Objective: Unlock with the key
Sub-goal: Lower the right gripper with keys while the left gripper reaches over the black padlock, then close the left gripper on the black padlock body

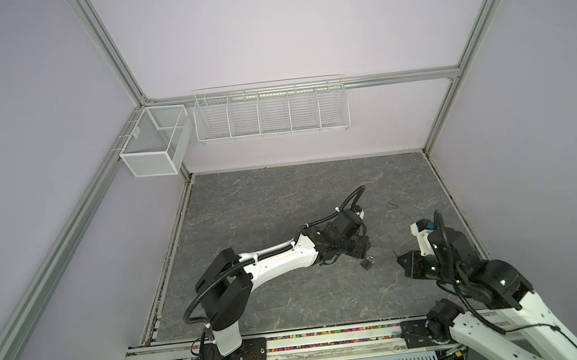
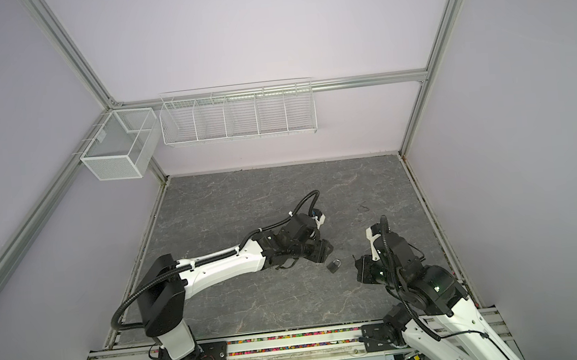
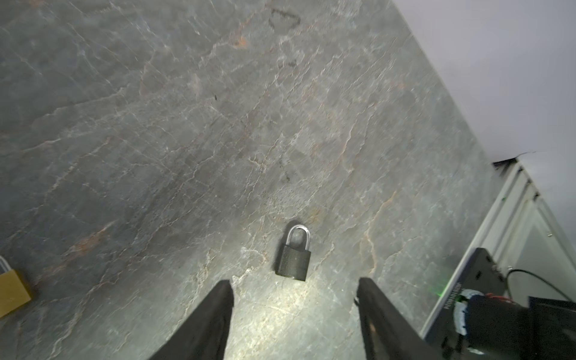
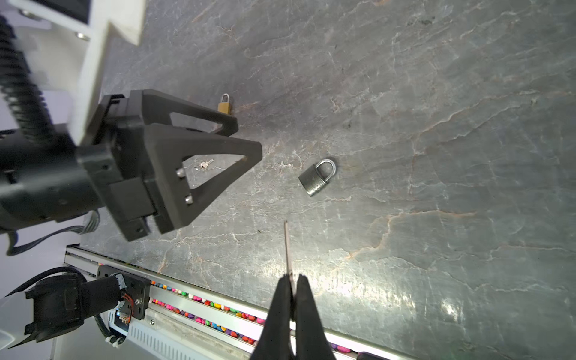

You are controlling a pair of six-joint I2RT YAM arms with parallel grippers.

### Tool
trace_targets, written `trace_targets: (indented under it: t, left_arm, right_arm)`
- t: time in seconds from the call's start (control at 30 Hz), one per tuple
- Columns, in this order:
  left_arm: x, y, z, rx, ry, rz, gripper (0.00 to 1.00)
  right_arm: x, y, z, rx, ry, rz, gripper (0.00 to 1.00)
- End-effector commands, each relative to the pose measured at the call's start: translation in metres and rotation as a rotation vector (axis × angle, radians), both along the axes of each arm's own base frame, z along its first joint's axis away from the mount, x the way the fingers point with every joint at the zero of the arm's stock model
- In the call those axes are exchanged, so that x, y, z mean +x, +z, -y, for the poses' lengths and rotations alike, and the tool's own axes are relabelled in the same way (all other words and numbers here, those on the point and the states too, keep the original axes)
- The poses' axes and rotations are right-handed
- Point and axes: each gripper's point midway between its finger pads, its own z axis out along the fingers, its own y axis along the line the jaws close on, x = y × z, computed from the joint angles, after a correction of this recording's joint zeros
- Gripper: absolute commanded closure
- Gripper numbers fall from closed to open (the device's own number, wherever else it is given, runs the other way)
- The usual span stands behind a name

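On the table [image 1: 264,208], right of centre and toward the near side: a grey padlock [image 1: 368,262] [image 2: 334,266], flat on its side, shackle toward the far right and seemingly seated in the body. Free of both grippers, lying between them.

Just left of it and slightly farther back, raised off the table: the left gripper [image 1: 362,249], jaws apart with nothing between them. From the left wrist view, the padlock [image 3: 294,260] just ahead of the gap of the left gripper [image 3: 294,282], roughly centred on it.

To the right of the padlock, near but not touching: the right gripper [image 1: 401,260], jaws together, clamped on the key [image 4: 287,246]. Seen edge-on in the right wrist view as a thin blade sticking out past the tips of the right gripper [image 4: 292,279], aimed roughly toward the padlock [image 4: 316,180] but well short of it.

Farther left, hidden under the left arm in both top views: a brass padlock [image 4: 225,104] [image 3: 12,288] flat on the table, and near it some small loose keys [image 4: 204,165].
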Motion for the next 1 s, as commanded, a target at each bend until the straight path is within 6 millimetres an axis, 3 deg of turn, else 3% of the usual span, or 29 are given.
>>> trace_targets:
  t: [0.0, 0.17, 0.4, 0.67, 0.97]
  left_arm:
    - [-0.01, -0.022, 0.001, 0.153, -0.099, 0.036, 0.38]
    - [-0.016, -0.05, 0.009, 0.323, -0.168, 0.022, 0.4]
    - [-0.022, -0.075, 0.022, 0.4, -0.218, 0.0, 0.41]
    - [-0.035, -0.094, 0.033, 0.434, -0.266, -0.04, 0.47]
    - [-0.029, -0.102, 0.033, 0.469, -0.232, -0.033, 0.51]
  right_arm:
    - [-0.005, -0.014, 0.004, -0.005, -0.026, -0.035, 0.93]
    - [-0.009, -0.019, 0.004, -0.016, -0.011, -0.065, 0.93]
    - [-0.014, -0.008, 0.012, 0.002, -0.029, -0.006, 0.93]
    - [-0.018, -0.006, 0.016, 0.0, -0.025, 0.008, 0.93]
    - [-0.019, -0.005, 0.016, 0.0, -0.018, 0.022, 0.93]
